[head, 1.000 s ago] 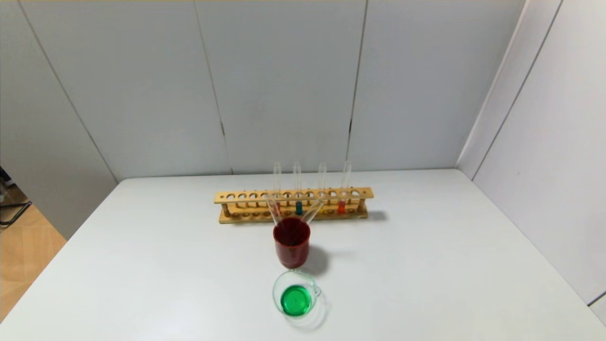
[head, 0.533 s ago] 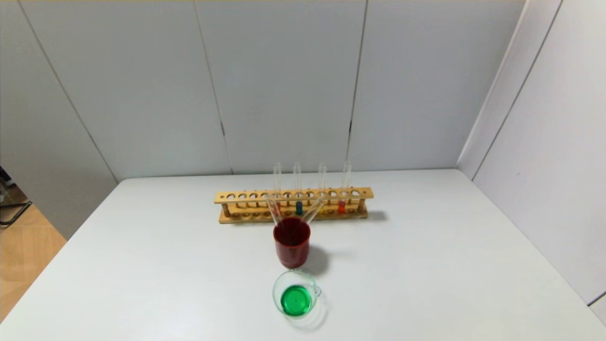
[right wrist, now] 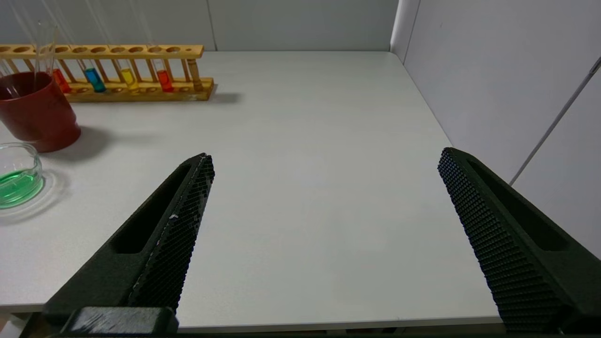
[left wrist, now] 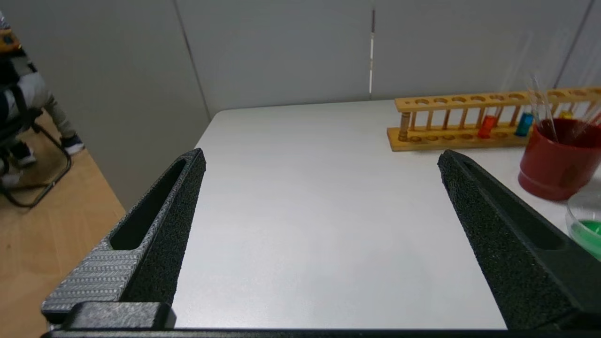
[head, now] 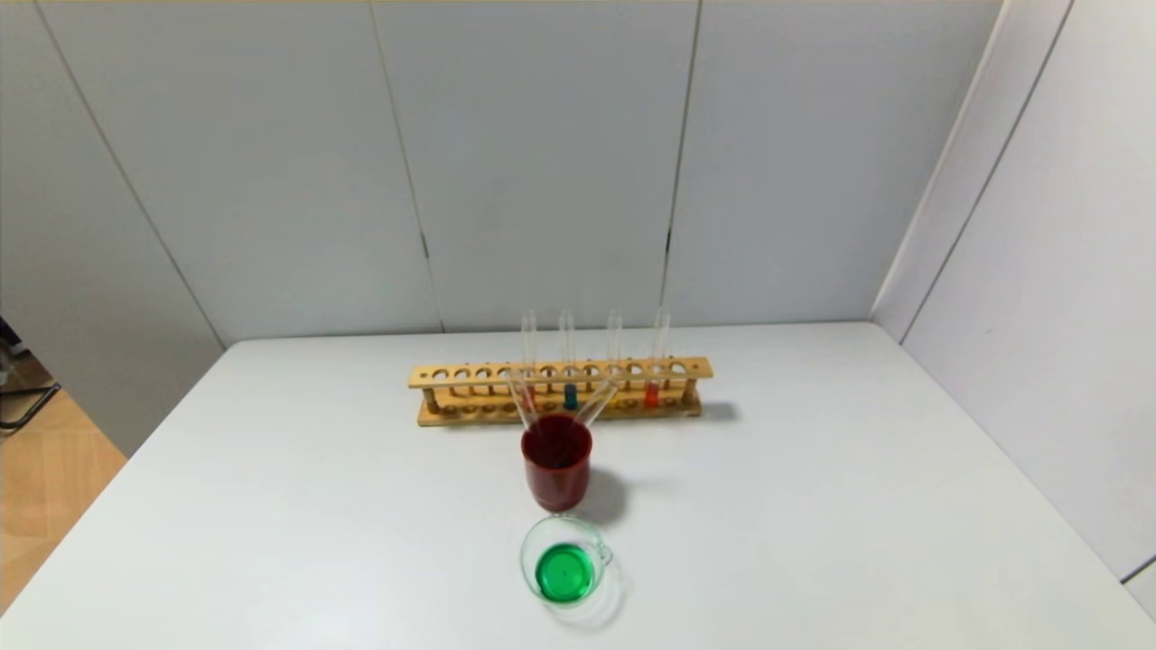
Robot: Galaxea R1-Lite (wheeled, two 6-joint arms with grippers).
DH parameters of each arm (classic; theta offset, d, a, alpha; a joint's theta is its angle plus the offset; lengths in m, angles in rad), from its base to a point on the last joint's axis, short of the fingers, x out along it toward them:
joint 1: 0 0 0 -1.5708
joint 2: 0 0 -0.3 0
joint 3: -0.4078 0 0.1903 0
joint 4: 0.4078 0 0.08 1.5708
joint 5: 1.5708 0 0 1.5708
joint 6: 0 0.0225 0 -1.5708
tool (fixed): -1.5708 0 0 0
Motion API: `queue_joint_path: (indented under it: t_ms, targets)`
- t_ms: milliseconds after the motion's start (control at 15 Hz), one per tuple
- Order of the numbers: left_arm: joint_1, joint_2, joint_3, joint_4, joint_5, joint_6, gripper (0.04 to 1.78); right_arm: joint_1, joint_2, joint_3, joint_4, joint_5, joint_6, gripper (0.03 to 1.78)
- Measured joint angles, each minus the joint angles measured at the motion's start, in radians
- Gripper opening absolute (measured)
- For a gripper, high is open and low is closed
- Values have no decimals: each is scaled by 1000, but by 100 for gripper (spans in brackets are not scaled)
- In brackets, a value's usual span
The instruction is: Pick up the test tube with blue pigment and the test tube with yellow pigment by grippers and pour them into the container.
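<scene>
The test tube with blue pigment (head: 570, 395) stands upright in the wooden rack (head: 470, 375); it also shows in the right wrist view (right wrist: 95, 80) and the left wrist view (left wrist: 524, 124). The test tube with yellow pigment (right wrist: 127, 77) stands beside it, dim in the head view (head: 614, 397). The clear glass container (head: 564, 569) near the table's front holds green liquid. Neither gripper shows in the head view. My left gripper (left wrist: 321, 154) is open and empty over the table's left part. My right gripper (right wrist: 326, 155) is open and empty over the right front edge.
A dark-red cup (head: 557, 460) stands between rack and container with two empty clear tubes leaning in it. Two red-orange tubes (head: 652, 394) (head: 528, 397) stand in the rack. Grey walls close the back and right. A chair and floor lie past the table's left edge (left wrist: 28, 141).
</scene>
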Motion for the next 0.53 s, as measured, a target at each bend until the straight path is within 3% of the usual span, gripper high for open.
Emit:
queue_joint_path:
  t_ms: [200,400,533]
  targets:
    - [0,0,22,27,-126,117,175,0,0,0,0,0,0,174]
    - [0,0,26,140,-99,3,175,0,0,0,0,0,0,174]
    - [0,0,26,134,-88,-53,175,0,0,0,0,0,0,174]
